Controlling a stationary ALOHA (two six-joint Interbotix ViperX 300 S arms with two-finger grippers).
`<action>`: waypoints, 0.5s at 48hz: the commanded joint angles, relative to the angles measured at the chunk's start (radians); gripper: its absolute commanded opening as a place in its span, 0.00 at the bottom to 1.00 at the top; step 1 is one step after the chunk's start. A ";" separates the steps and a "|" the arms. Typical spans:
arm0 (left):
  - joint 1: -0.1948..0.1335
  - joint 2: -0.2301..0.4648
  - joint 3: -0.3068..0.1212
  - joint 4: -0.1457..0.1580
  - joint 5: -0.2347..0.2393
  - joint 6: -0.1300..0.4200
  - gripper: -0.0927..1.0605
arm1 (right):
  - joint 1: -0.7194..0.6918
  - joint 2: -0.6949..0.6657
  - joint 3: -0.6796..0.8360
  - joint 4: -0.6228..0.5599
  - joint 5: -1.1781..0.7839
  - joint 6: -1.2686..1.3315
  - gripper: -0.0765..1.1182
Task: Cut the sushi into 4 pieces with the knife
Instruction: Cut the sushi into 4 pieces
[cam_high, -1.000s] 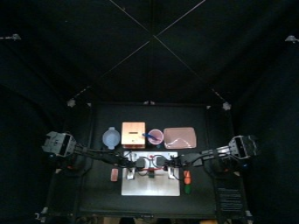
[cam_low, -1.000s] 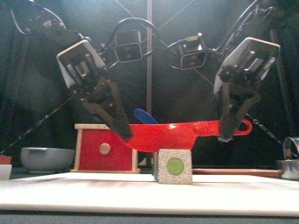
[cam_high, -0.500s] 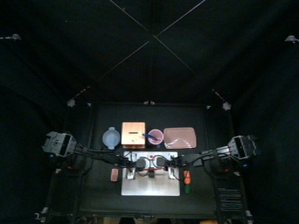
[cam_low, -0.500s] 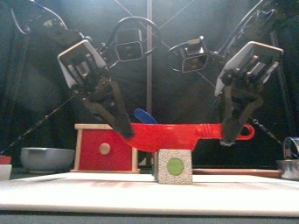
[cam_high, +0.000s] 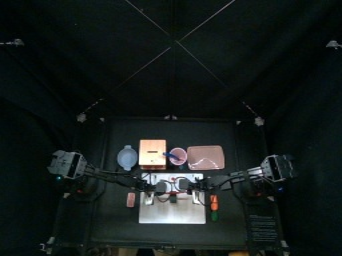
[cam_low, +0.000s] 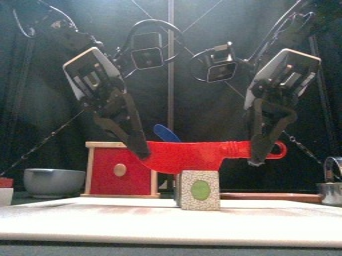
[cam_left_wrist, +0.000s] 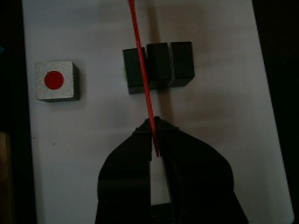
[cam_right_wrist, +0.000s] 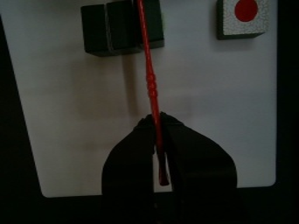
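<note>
Spanning both jaws, red knife (cam_left_wrist: 142, 61) crosses above sushi roll (cam_left_wrist: 174, 66).

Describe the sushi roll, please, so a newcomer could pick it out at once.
On the white cutting board at the table's front, look under the red knife that the left gripper and right gripper hold level between them. The sushi roll is the dark set of joined blocks, unlike the single pale piece with a red dot beside it.

Top far; front low, near; wrists apparently overhead, sharing sushi (cam_left_wrist: 173, 66).
</note>
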 joint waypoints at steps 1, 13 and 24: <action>-0.018 -0.003 0.011 -0.002 0.040 0.000 0.47 | -0.006 -0.020 0.012 0.018 0.012 0.008 0.19; -0.020 -0.003 -0.002 -0.006 0.040 -0.002 0.47 | 0.003 -0.020 0.011 0.029 0.011 0.008 0.19; -0.021 -0.003 -0.011 -0.020 0.040 -0.002 0.47 | 0.008 -0.018 0.006 0.031 0.011 0.008 0.19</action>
